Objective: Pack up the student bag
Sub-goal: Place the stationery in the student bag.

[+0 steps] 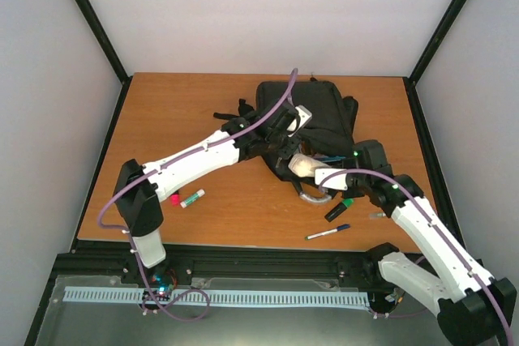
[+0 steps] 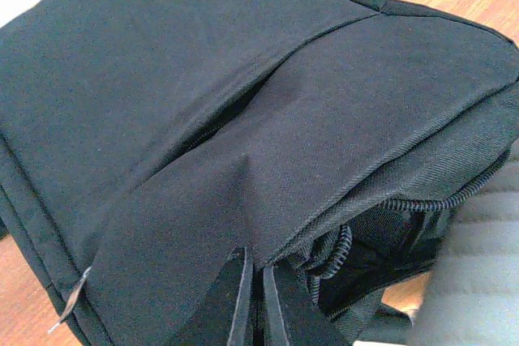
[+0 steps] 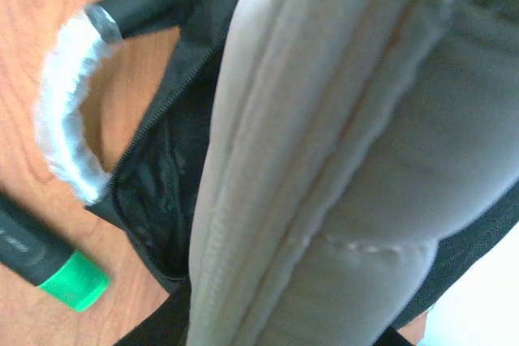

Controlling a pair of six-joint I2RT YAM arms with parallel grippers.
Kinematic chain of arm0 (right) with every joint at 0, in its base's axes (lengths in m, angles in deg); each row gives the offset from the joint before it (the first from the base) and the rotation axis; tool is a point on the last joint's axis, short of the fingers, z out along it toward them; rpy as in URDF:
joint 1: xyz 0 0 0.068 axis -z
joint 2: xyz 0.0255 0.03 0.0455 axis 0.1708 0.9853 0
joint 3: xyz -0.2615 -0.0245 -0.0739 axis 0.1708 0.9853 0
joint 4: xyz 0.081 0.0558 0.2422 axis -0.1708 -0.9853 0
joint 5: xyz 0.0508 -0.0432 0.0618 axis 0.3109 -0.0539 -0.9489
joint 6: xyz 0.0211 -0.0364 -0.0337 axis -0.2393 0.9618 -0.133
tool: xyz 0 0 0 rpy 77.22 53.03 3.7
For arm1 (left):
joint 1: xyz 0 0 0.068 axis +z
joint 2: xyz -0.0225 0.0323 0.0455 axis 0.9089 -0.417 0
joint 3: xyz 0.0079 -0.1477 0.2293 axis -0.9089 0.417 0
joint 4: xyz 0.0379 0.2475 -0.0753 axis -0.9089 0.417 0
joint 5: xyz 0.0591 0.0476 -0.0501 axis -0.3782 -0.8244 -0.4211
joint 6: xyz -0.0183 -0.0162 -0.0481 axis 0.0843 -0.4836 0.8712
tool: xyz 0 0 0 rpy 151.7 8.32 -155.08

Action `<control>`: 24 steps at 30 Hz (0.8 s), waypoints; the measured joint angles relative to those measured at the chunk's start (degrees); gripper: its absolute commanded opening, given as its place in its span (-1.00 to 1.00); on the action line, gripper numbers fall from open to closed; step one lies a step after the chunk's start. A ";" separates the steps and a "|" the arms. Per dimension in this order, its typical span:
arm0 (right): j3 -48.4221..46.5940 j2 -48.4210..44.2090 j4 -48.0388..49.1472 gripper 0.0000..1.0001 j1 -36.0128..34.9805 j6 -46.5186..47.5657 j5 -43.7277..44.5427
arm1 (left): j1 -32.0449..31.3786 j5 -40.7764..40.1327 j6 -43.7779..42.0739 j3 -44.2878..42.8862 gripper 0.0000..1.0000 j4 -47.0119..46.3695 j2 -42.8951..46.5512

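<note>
Black woven student bag point(image 2: 243, 119), padded cream pouch point(image 3: 340, 160) (stitched seams).

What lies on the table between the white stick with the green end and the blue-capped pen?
Nothing. In the top view, only bare wooden table runs from the white stick to the blue-capped pen.

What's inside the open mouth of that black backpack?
A cream padded pouch lies across the backpack's unzipped opening; dark lining and something blue show beside it. Whatever else is deeper is hidden by pouch and shadow.

White walls point(image 1: 276, 14), wooden table point(image 1: 178, 111), black frame point(image 1: 87, 14)
</note>
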 measured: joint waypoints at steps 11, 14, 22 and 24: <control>2.16 8.74 12.31 -0.60 -4.83 -2.78 14.29 | 0.66 -0.15 0.13 5.16 -0.98 -2.91 3.26; 3.85 10.27 16.31 -0.59 -7.61 -3.06 18.47 | 0.85 0.28 0.26 5.16 -0.98 -3.08 3.26; 6.99 18.14 28.30 -0.62 -14.58 -3.08 30.56 | 1.29 2.08 0.74 5.16 -0.99 -3.10 3.28; 6.75 20.74 30.03 -0.65 -14.88 -3.82 32.81 | 1.29 2.73 0.79 5.16 -0.99 -3.17 3.28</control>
